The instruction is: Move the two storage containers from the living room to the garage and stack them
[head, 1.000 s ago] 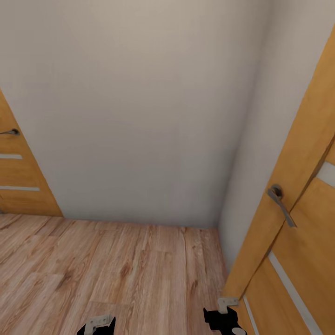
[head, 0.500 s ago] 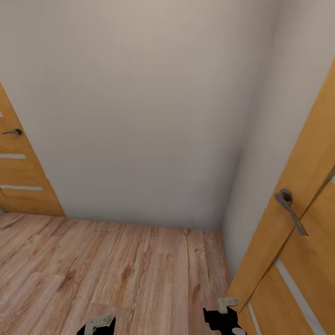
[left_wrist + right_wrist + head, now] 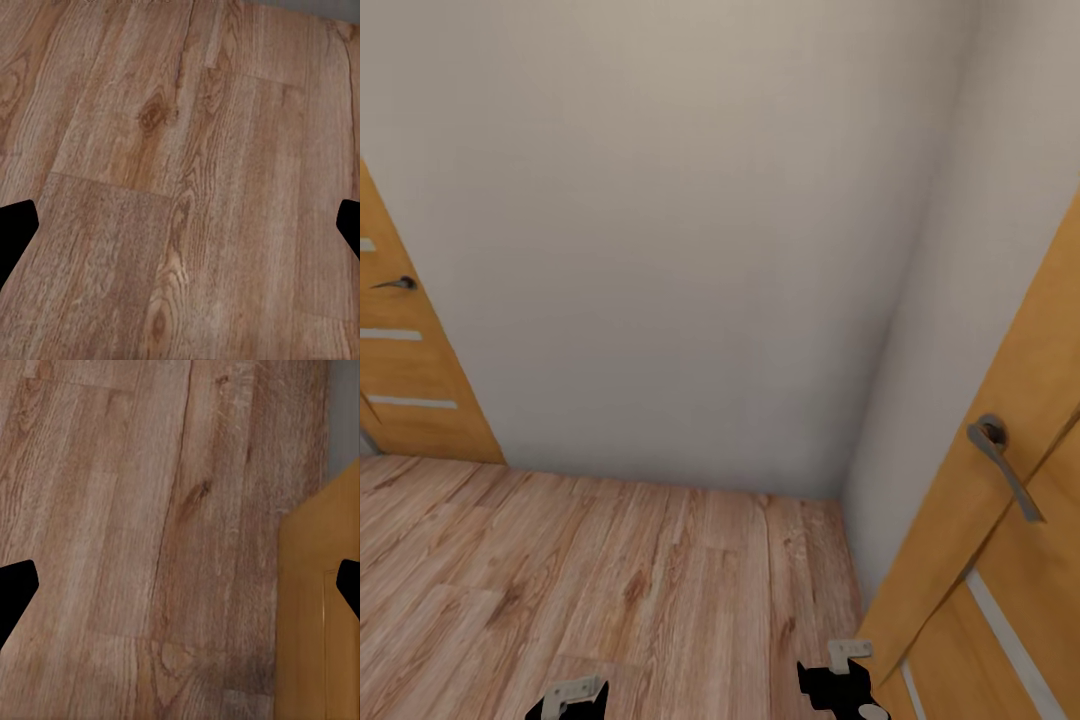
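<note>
A plain wall (image 3: 660, 250) fills the centre above wood planks (image 3: 610, 580). Orange doors stand at left (image 3: 400, 380) and right (image 3: 1000, 520). Both hands, left (image 3: 180, 225) and right (image 3: 180, 585), hang apart over bare planks. No containers in sight.

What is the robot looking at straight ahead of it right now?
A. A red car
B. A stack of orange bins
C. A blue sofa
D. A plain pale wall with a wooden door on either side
D: the head view shows a bare pale wall ahead, an orange wooden door at its left and another door with a metal lever handle at its right, above wood plank flooring.
</note>
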Tool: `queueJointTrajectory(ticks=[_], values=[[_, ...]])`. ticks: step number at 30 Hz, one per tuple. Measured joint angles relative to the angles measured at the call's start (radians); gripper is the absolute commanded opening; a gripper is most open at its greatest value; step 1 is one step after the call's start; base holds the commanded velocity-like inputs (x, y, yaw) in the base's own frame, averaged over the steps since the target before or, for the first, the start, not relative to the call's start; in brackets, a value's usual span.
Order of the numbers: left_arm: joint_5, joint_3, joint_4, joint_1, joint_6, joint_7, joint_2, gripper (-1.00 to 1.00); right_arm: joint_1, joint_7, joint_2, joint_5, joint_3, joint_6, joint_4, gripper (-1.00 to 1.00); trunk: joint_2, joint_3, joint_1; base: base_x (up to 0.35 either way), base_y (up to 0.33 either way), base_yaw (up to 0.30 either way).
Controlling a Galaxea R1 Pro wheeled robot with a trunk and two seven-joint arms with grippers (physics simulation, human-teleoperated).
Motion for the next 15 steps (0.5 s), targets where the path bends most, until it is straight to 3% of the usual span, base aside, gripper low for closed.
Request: queueJointTrajectory(ticks=[9, 15], values=[[0.000, 0.000, 0.000, 0.000, 0.000, 0.000, 0.000, 1.00, 0.000, 0.000, 0.000, 0.000, 0.000, 0.000, 0.000, 1.00, 0.000, 0.000, 0.000, 0.235, 0.000, 0.007], [0.000, 0.000, 0.000, 0.000, 0.000, 0.000, 0.000, 1.00, 0.000, -0.001, 0.000, 0.000, 0.000, 0.000, 0.000, 1.00, 0.000, 0.000, 0.000, 0.121, 0.000, 0.139]])
